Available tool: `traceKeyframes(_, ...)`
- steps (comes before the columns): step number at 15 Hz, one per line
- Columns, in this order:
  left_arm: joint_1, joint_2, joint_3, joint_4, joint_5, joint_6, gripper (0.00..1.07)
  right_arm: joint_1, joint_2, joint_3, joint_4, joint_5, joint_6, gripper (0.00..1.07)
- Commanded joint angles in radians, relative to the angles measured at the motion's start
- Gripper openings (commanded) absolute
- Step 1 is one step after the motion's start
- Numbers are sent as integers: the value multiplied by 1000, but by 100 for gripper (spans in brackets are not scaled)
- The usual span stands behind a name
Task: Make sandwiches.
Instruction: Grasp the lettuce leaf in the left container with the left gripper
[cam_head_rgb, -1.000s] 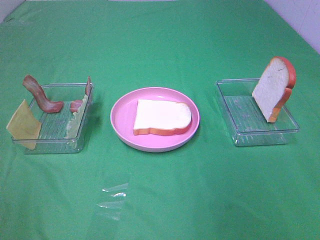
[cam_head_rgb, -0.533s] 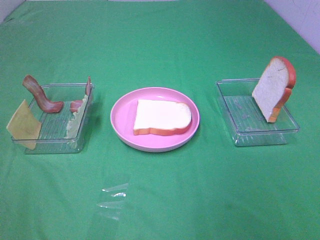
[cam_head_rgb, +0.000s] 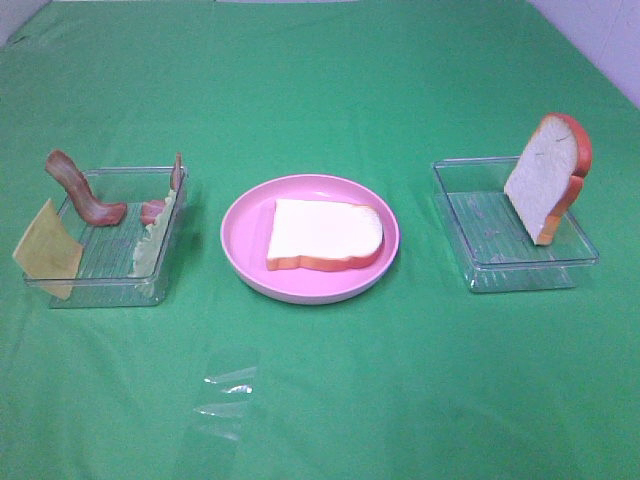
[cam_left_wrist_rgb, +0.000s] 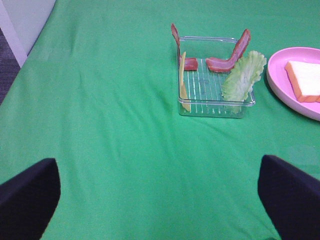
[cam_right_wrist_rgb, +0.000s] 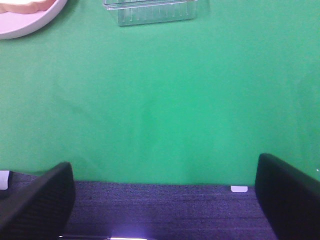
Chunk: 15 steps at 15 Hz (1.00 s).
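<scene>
Left jaws spread wide and empty, the arm hanging well above the green surface (cam_head_rgb: 320, 420), near-left of the left tray (cam_head_rgb: 100, 292) and well apart from it. In that tray, the cheese slice (cam_head_rgb: 46, 250) leans on the left wall, a bacon strip (cam_head_rgb: 80, 192) curls up, and the lettuce (cam_head_rgb: 152, 240) rests against the right wall. One bread slice (cam_head_rgb: 325, 232) lies flat on the pink plate (cam_head_rgb: 245, 265) at centre. The other bread slice (cam_head_rgb: 548, 180) stands tilted in the right tray (cam_head_rgb: 520, 277). Right jaws are also wide apart and empty, poised at the surface's near edge.
</scene>
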Motion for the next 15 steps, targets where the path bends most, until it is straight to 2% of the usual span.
traceKeyframes(1,-3,-13,4,-7,-10,5,102,28,-51,17,10,-23,-14,94)
traceKeyframes(8,-3,-13,4,-5,-10,5,102,36,-292,17,9,-22,-37,94)
traceKeyframes(15,-3,-13,4,5,-10,5,102,36,-287,17,7,-23,-40,94)
